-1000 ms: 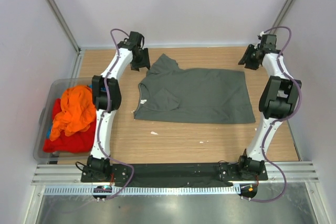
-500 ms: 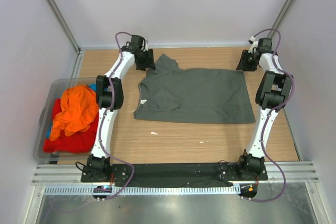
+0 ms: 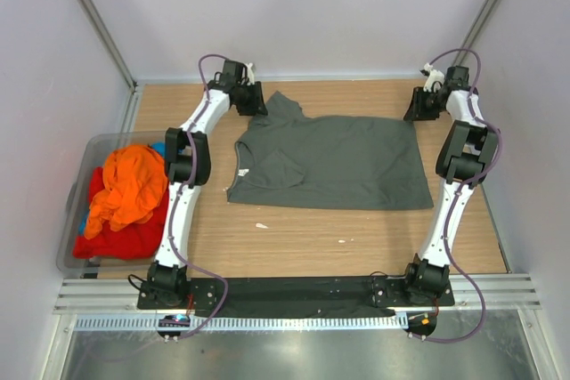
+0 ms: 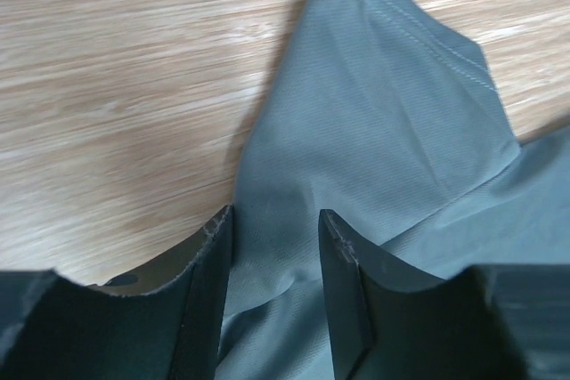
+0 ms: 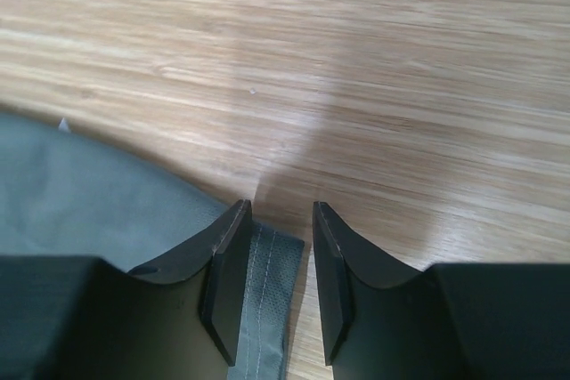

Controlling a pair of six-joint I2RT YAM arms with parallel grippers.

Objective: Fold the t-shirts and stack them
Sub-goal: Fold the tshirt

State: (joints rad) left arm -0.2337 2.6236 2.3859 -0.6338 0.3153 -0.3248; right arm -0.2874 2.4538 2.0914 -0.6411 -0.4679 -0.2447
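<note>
Dark grey-green t-shirt [image 3: 329,162] flat on surface [image 3: 312,233], left end effector [image 4: 276,224] released astride its far sleeve, right end effector [image 5: 278,215] released at its far hem corner, orange t-shirt [image 3: 129,184] and red t-shirt [image 3: 116,240] in bin [image 3: 69,220]

The left wrist view cuts the grey-green shirt [image 4: 374,113] off at the right and lower edges, and the fingers of the left hand [image 4: 276,220] run out of the bottom. The right wrist view shows a hemmed corner of that shirt between the fingers of the right hand [image 5: 280,211]; more of it shows beyond the left finger. From above, both hands' fingertips are too small to make out. In the bin [image 3: 71,193], the orange shirt [image 3: 129,184] covers much of the red shirt [image 3: 116,239], and the blue shirt [image 3: 85,221] shows only as a sliver.
</note>
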